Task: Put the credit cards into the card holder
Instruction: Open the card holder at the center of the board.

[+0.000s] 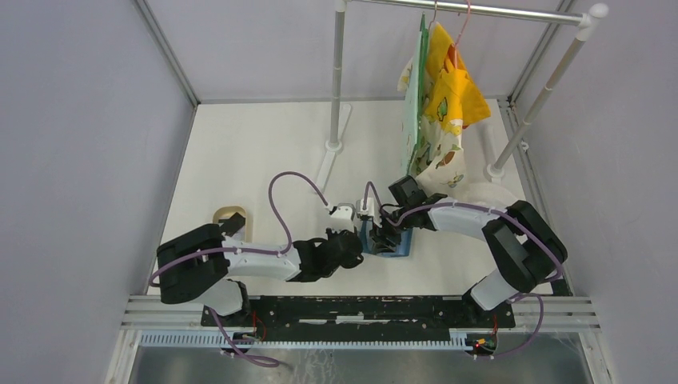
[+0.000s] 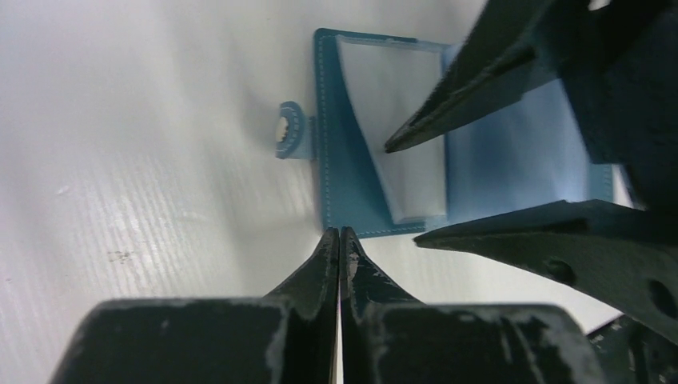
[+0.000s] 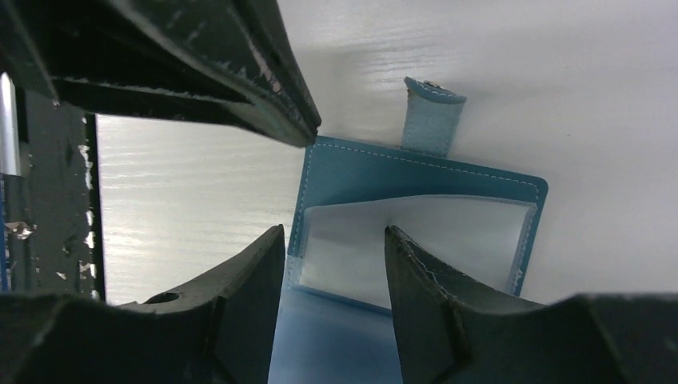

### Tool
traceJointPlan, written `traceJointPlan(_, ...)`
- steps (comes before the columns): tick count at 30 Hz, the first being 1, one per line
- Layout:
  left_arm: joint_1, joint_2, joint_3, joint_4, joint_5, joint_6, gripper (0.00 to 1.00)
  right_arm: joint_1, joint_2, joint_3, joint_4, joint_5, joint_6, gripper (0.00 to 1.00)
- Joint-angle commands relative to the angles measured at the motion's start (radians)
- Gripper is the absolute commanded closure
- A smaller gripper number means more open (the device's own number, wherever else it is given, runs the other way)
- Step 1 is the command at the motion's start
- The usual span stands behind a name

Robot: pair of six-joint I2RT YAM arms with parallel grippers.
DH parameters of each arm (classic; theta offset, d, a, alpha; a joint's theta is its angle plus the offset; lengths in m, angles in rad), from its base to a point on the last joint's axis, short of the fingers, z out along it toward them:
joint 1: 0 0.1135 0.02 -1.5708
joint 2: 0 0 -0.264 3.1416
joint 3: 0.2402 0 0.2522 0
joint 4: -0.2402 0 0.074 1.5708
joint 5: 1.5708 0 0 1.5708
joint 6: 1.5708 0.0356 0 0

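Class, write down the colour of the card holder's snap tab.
Teal-blue tab, matching the card holder; clearest in the right wrist view.

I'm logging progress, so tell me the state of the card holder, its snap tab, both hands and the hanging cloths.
card holder: lying open on the table, clear pockets facing up.
snap tab: unfastened, sticking out from the side.
left hand: shut, nothing between its fingers, tips at the card holder's edge.
right hand: open over the card holder, holding nothing.
cloths: hanging from the rail.
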Motion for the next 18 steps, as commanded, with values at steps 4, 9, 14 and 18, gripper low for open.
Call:
traceJointPlan(4, -0.016, -0.123, -0.075, 0.206, 0.041, 0.066, 0.98, -0.009, 0.048, 0.049, 0.004, -0.14, 0.071, 0.47)
traceJointPlan(9, -0.015, -0.179, -0.107, 0.208, 0.016, 0.081, 0.98, -0.023, 0.051, 0.052, 0.014, -0.159, 0.094, 0.59)
traceJointPlan(14, -0.015, -0.215, -0.084, 0.036, -0.116, 0.075, 0.98, -0.032, 0.029, 0.037, 0.056, -0.102, 0.127, 0.8)
traceJointPlan(18, -0.015, -0.225, -0.007, -0.27, -0.321, -0.018, 0.97, -0.037, 0.024, 0.03, 0.082, -0.053, 0.148, 0.86)
